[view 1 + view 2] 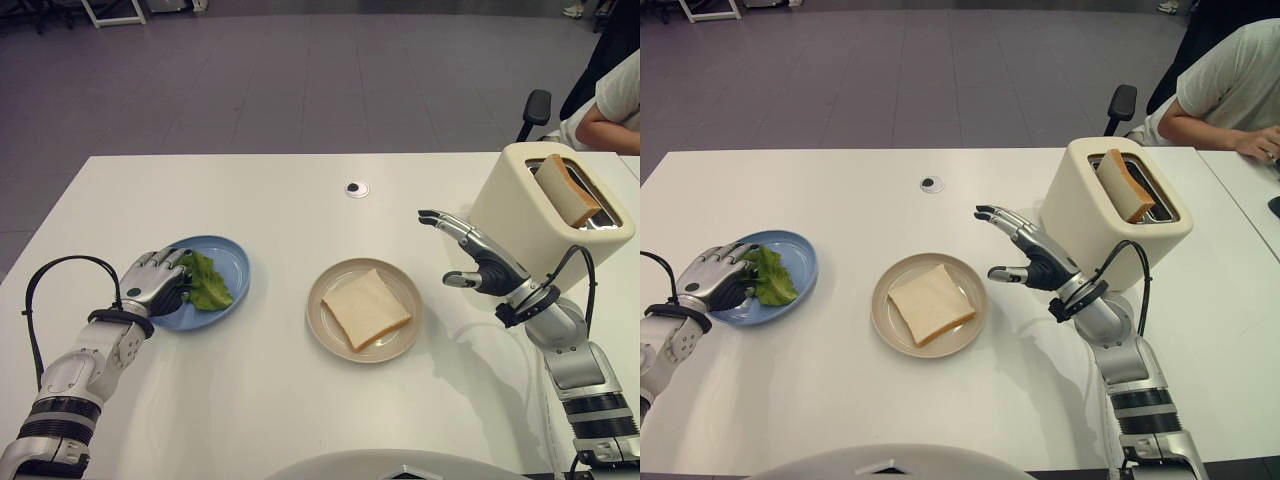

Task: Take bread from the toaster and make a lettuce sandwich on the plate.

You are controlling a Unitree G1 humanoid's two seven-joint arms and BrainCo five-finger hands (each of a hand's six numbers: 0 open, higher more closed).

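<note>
Near the front left: left robot hand [155,282], still mostly open over the lettuce [207,284]. Rests with the leaf on the blue plate [236,260], green leaf poking out to the right of the fingers, long side running from near to far.

In the middle, a bit to the right: tan plate [322,298] with one slice of bread [366,308] lying flat on it, turned so a corner points near and right.

On the right: right robot hand [480,262], spread wide, holding nothing, fingers pointing left and away, just beside the front wall of the toaster [515,215].

Up in the toaster slot: second slice [565,190], standing on its edge, sticking out of the top, leaning a little. Slot running near to far.

Farther back on the white bench [250,400]: small round black and white thing [357,188].

Behind the bench: grey floor [300,80].
</note>
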